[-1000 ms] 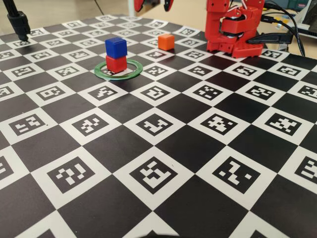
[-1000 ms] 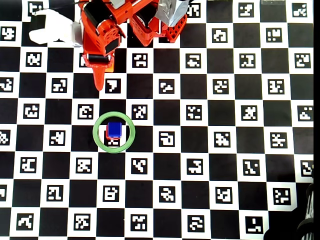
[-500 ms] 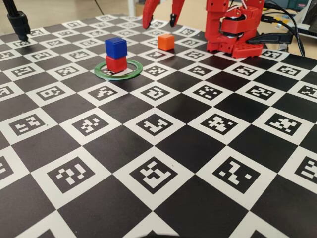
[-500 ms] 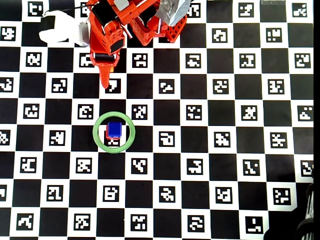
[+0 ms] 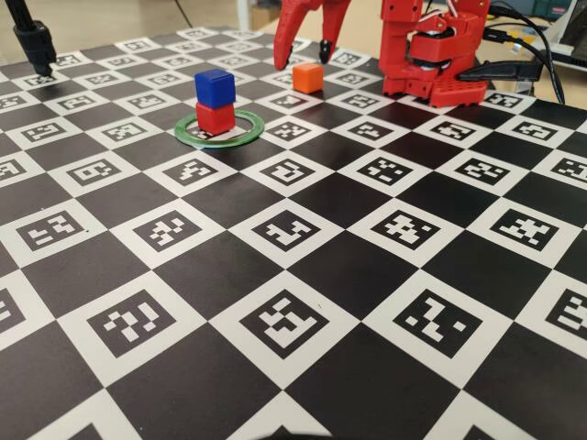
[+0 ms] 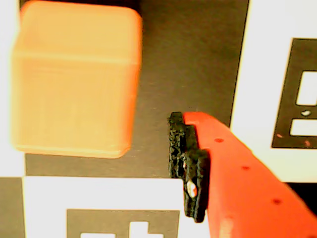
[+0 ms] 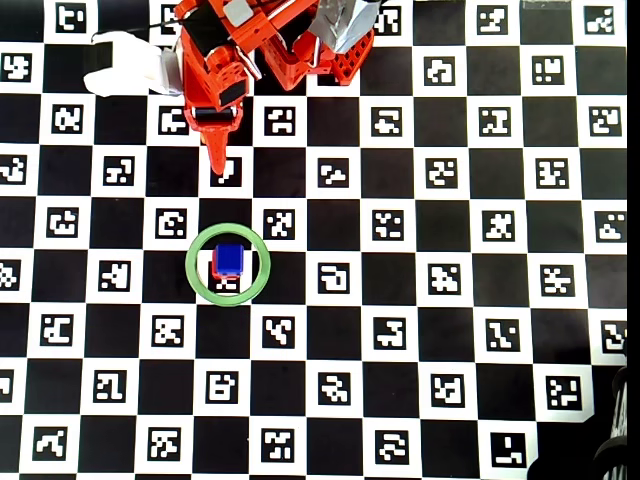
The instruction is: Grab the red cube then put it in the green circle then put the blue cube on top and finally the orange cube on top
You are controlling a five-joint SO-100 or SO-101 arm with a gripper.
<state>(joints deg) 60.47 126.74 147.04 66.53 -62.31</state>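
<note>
The blue cube (image 5: 215,87) sits on top of the red cube (image 5: 215,118) inside the green circle (image 5: 197,140). The overhead view shows the blue cube (image 7: 230,259), a sliver of the red cube (image 7: 215,269) and the green circle (image 7: 191,265). The orange cube (image 5: 308,77) rests on the board to the right of the stack and behind it. My gripper (image 5: 303,51) is open, just above and behind the orange cube, its fingers spread wider than the cube. In the wrist view the orange cube (image 6: 74,79) fills the upper left, apart from one black-padded finger (image 6: 185,158). In the overhead view my gripper (image 7: 217,150) hides the orange cube.
The board is a black-and-white checkerboard with printed markers (image 5: 284,321). The red arm base (image 5: 431,64) stands at the back right with cables (image 5: 541,46) beside it. A black stand (image 5: 37,46) is at the back left. A white object (image 7: 125,65) lies left of the arm.
</note>
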